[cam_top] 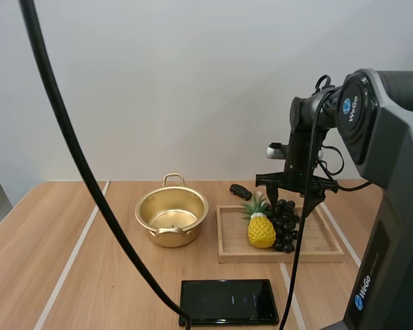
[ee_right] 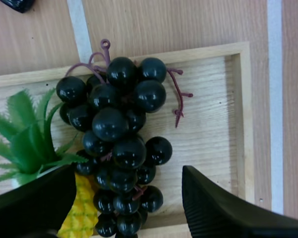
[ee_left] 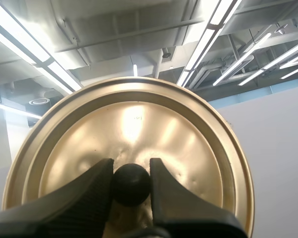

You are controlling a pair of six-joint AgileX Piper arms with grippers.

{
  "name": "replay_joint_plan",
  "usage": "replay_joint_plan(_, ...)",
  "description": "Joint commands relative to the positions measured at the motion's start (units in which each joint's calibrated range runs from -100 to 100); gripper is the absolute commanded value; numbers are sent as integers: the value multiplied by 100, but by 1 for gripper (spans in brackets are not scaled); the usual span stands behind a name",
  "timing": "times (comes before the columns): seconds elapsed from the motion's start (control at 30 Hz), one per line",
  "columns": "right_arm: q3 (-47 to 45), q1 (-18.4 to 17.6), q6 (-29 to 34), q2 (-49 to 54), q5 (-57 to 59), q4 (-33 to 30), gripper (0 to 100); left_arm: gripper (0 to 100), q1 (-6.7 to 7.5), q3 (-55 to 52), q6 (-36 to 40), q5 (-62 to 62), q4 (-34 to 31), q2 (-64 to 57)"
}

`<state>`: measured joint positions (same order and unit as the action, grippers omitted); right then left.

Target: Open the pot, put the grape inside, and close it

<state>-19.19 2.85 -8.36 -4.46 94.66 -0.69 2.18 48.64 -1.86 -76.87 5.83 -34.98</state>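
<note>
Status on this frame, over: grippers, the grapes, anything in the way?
Left gripper shut on lid, at its knob; pot open. Right gripper open above grape bunch on wooden tray. Pineapple right beside the bunch.

The right arm (cam_top: 389, 151) bends down over the wooden tray (cam_top: 282, 258); its wrist points straight down at the tray; the right gripper (cam_top: 290, 201) hangs just above the tray, fingers spread wide, ribbed inner faces turned to each other; the left gripper (ee_left: 131, 166) points upward, its two fingertips pinching the black knob (ee_left: 131, 184) of the lid (ee_left: 134, 124)
</note>
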Motion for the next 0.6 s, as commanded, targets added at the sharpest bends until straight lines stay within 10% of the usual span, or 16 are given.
replay_joint_plan(0.0,-16,30,24,-79,-79,-6,100,0,2,34,30,46,-48,10)
replay_joint_plan(0.53,-178,30,-21,-473,-642,-6,100,0,2,34,30,-121,-99,10)
replay_joint_plan(0.57,-178,30,-29,-473,-642,-6,83,0,2,34,30,-121,-134,10)
